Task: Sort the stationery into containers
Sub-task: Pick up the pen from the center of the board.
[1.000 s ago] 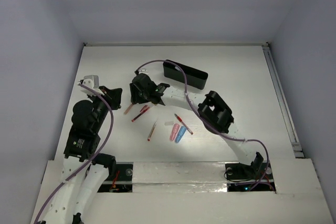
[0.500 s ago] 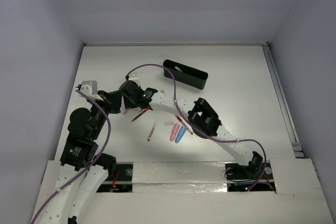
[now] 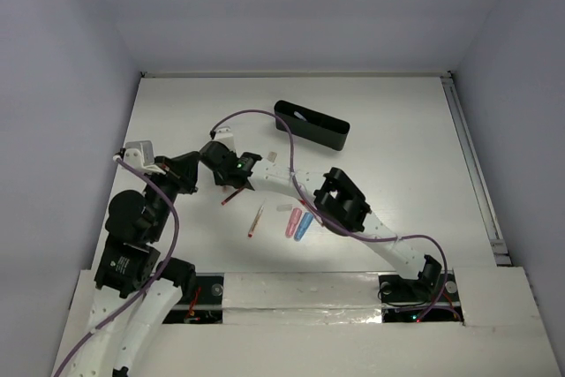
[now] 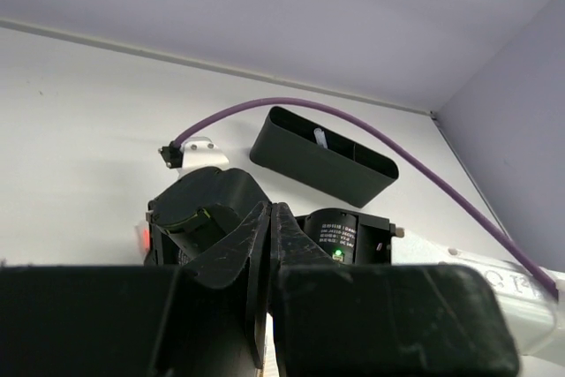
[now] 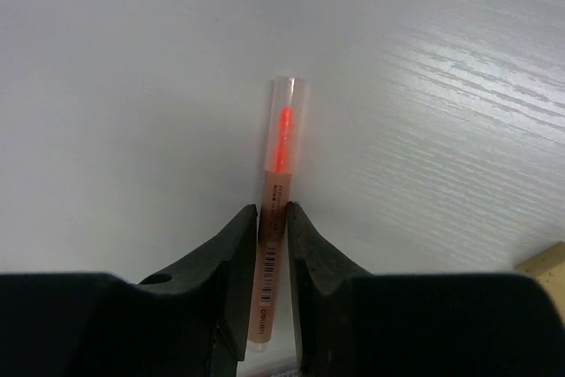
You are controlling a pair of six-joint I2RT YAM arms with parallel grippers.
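Note:
My right gripper (image 5: pixel 273 220) is partly open around a pale pink pen (image 5: pixel 282 143) with a red core and clear cap. I cannot tell whether the pen still rests on the table. In the top view this gripper (image 3: pixel 219 170) covers the pen. My left gripper (image 3: pixel 183 174) is just left of it, shut and empty (image 4: pixel 269 211). The black tray (image 3: pixel 311 125) stands at the back and also shows in the left wrist view (image 4: pixel 322 158). A red pen (image 3: pixel 234 194), a thin pink pen (image 3: pixel 256 219), and pink (image 3: pixel 291 222) and blue (image 3: pixel 304 226) capsules lie mid-table.
A small tan eraser (image 3: pixel 272 156) lies by the right arm and also shows in the right wrist view (image 5: pixel 549 262). A white eraser (image 3: pixel 284 207) lies near the capsules. The right forearm (image 3: pixel 340 200) and its purple cable (image 3: pixel 256 115) cross above the scattered items.
My right gripper has moved left and down over the pale pink pen, which now sits between its jaws. My left arm has risen slightly.

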